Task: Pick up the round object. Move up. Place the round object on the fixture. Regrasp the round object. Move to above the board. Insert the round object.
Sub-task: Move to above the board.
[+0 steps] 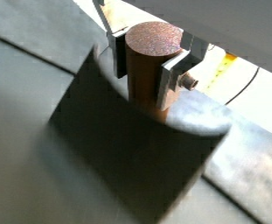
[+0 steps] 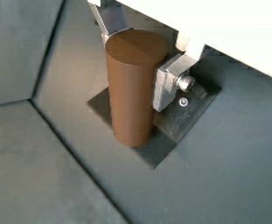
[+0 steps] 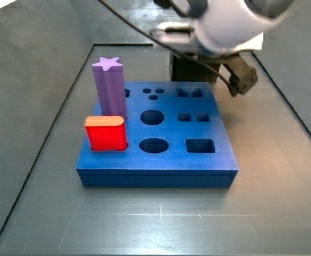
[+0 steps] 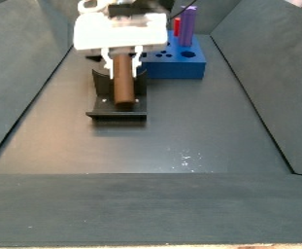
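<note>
The round object is a brown wooden peg with a round end face, and it also shows in a wrist view. My gripper is shut on it, a silver finger on each side near its upper end. The peg's lower end reaches down onto the dark fixture, behind its upright block and over its base plate. In a side view the gripper holds the peg over the fixture, just in front of the blue board. In a side view the peg is hidden behind the arm.
The blue board carries a purple star-topped peg and a red block; several holes are open. Sloping grey walls enclose the floor on both sides.
</note>
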Motion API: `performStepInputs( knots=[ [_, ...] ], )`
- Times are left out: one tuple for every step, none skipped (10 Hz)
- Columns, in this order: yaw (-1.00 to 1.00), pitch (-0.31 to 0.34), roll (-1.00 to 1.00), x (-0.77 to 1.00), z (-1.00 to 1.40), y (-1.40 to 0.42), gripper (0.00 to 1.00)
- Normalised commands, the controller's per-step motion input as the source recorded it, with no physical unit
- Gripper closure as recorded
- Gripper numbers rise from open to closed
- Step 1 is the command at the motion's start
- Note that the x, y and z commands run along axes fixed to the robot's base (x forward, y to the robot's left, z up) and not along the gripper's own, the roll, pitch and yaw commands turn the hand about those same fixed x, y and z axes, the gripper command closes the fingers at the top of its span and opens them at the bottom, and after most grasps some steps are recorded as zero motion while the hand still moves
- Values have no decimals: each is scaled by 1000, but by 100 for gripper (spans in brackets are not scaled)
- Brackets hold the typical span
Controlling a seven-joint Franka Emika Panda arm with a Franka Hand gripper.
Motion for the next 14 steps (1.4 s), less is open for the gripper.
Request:
performStepInputs(
  knots=[
    [-288, 95, -10, -231, 1000, -91, 100],
    [-226, 179, -24, -224, 1000, -85, 100],
    [-171, 242, -37, -220, 1000, -83, 100],
    [-131, 280, -45, -215, 1000, -81, 100],
    [-28, 348, -52, -201, 1000, -77, 100],
    [35, 363, -57, -190, 1000, -75, 100],
    [87, 343, -57, -179, 1000, -73, 100],
    [146, 284, -50, -168, 1000, -69, 100],
    [179, 227, -52, -158, 1000, -66, 100],
    [198, 131, -59, -145, 1000, -59, 100],
    [195, 77, -62, -138, 1000, -56, 100],
    [179, 18, -54, -128, 1000, -54, 100],
    [144, -36, -51, -116, 1000, -51, 100],
    [101, -66, -51, -105, 1000, -47, 100]
  ],
)
